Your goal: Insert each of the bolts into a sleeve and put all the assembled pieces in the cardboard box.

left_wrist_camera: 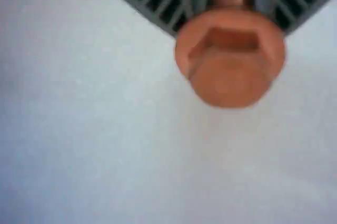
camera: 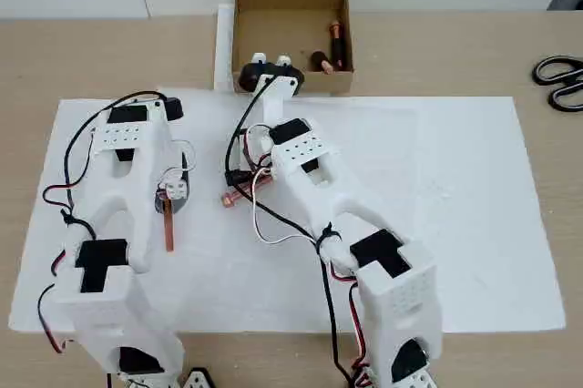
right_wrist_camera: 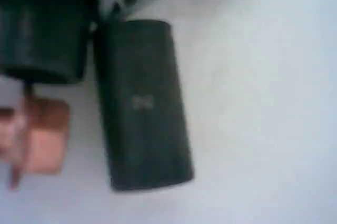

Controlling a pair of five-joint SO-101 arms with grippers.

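A cardboard box [camera: 239, 35] sits at the far edge of a wooden worktop [camera: 547, 224]. Two assembled pieces [camera: 333, 44], copper bolts in dark sleeves, lie in the corner of the box nearest the scissors [camera: 559, 71]. A white sheet [camera: 455, 206] covers the worktop on the arms' side of the box.

The left claw [camera: 169, 195] hangs over this sheet, well away from the box and off towards the corner opposite the assembled pieces. It is closed on a copper bolt [camera: 168, 226]. The left wrist view shows the ribbed jaws pressed against either side of the shaft, with the hexagonal head pointing at the camera, above the white sheet.

The right claw [camera: 248, 180] is closer to the box, just in front of its near wall. In the right wrist view a dark sleeve [right_wrist_camera: 142, 103] lies on its side on the sheet right by this claw. The view is too blurred to tell whether the claw grips the sleeve or stands open. A second bolt [camera: 234, 197] lies loose on the sheet just beside the sleeve, apparently not touching it.
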